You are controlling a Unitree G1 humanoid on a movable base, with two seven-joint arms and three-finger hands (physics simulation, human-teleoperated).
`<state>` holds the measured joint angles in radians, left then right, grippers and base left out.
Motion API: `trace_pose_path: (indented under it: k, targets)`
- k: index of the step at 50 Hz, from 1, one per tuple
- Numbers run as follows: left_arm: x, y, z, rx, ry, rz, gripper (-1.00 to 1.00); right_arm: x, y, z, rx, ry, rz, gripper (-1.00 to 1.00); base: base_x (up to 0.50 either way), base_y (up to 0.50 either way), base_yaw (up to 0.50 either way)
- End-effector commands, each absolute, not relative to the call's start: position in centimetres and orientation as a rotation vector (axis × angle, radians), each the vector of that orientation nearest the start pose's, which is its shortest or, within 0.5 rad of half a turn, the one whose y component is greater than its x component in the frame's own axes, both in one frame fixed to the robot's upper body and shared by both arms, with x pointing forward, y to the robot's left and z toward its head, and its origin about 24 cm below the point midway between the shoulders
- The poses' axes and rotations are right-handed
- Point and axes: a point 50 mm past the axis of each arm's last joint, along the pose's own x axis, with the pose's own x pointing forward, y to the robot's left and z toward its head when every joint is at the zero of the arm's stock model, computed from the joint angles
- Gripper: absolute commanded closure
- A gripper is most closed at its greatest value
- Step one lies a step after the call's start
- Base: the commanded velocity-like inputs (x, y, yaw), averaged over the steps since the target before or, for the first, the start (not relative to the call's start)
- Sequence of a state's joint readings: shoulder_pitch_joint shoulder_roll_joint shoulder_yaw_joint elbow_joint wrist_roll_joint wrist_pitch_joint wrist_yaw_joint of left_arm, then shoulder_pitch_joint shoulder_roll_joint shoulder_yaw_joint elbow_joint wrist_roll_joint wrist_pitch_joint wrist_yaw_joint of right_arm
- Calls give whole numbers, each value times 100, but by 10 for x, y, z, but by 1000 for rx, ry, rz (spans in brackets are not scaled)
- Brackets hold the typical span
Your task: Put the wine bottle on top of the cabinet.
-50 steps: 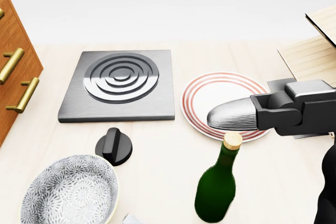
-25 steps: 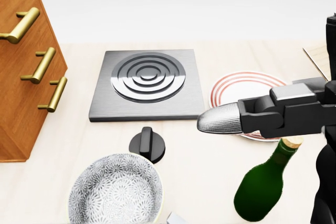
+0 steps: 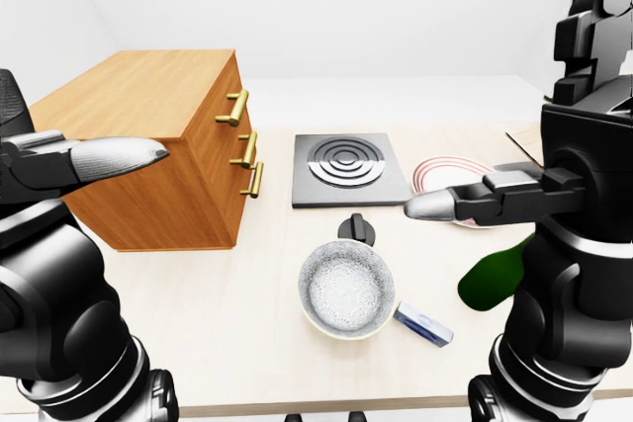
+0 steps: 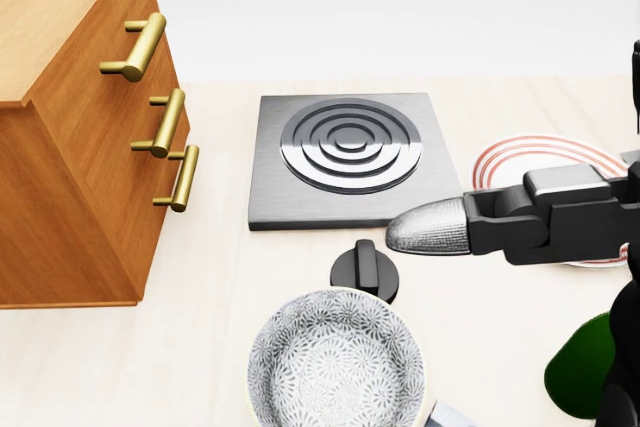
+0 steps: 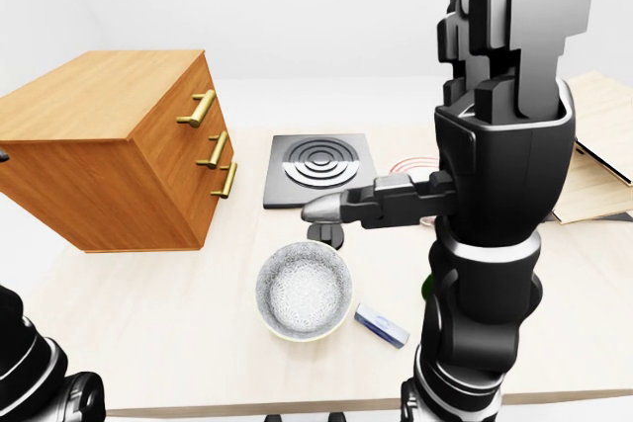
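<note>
Table clutter: 1 hob plate (image 4: 348, 157), 1 black knob (image 4: 365, 271), 1 patterned bowl (image 4: 335, 362), 1 striped plate (image 3: 447, 174), 1 small blue-white packet (image 3: 423, 324). 1 cabinet (image 3: 148, 145) at left, 3 brass handles. Wine bottle (image 3: 493, 275) sits low right, upright, mostly hidden by right arm. Right hand (image 4: 520, 219): 1 finger extended, grip on bottle can't be confirmed. Left hand (image 3: 84, 160): 1 finger extended, holding nothing visible.

The right forearm (image 4: 520, 222) covered most of the wine bottle (image 3: 492, 275), leaving only part of its green body visible; whether the fingers closed round it could not be told. The plate (image 4: 520, 158) was partly hidden too.
</note>
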<state>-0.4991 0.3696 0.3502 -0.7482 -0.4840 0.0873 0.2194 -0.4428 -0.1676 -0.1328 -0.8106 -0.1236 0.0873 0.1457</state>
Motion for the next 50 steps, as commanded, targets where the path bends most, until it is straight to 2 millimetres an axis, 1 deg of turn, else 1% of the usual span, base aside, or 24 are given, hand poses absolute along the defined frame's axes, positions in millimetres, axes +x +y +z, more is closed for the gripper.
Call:
trace_pose_path:
  k: [1,3,4,9,10,11,12,13,21,27,34,36,40,42,44,50]
  targets:
    - [192,205,317,-155,-1192,56,-100,188,-157,295,-330,-1160,24,-100,0,0,0]
    - [193,205,315,-151,-1183,58,-100,185,-162,294,-343,-1155,12,-100,0,0,0]
    - [194,204,313,-144,-1170,57,-100,177,-167,295,-382,-1172,-3,-100,0,0,0]
    - [195,202,312,-137,-1170,59,-100,165,-174,295,-430,-1187,-27,-100,0,0,0]
    - [194,202,312,-138,-1174,58,-100,160,-177,297,-450,-1200,-38,-100,0,0,0]
    - [198,202,306,-119,-1140,64,-100,125,-229,279,-669,-1003,-220,-100,0,0,0]
    - [199,202,306,-114,-1138,66,-100,119,-231,278,-681,-996,-231,-100,0,0,0]
    - [200,202,306,-111,-1134,67,-100,117,-232,276,-676,-984,-237,-100,0,0,0]
    - [200,203,305,-91,-1138,75,-100,111,-242,270,-655,-934,-268,-100,0,0,0]
    - [202,203,303,-82,-1124,78,-100,113,-257,252,-603,-807,-301,-100,0,0,0]
    - [205,203,300,-72,-1105,80,-100,114,-269,236,-547,-714,-331,-100,0,0,0]
    - [204,204,300,-73,-1108,82,-100,117,-274,225,-520,-649,-339,-100,0,0,0]
    - [205,203,298,-70,-1101,82,-100,118,-284,210,-473,-574,-361,-100,0,0,0]
    - [206,204,298,-67,-1096,84,-100,120,-290,199,-442,-515,-373,-100,0,0,0]
    - [205,204,299,-69,-1103,86,-100,120,-293,194,-424,-496,-381,-100,0,0,0]
    - [205,204,297,-71,-1096,85,-100,120,-305,169,-346,-386,-408,-100,0,0,0]
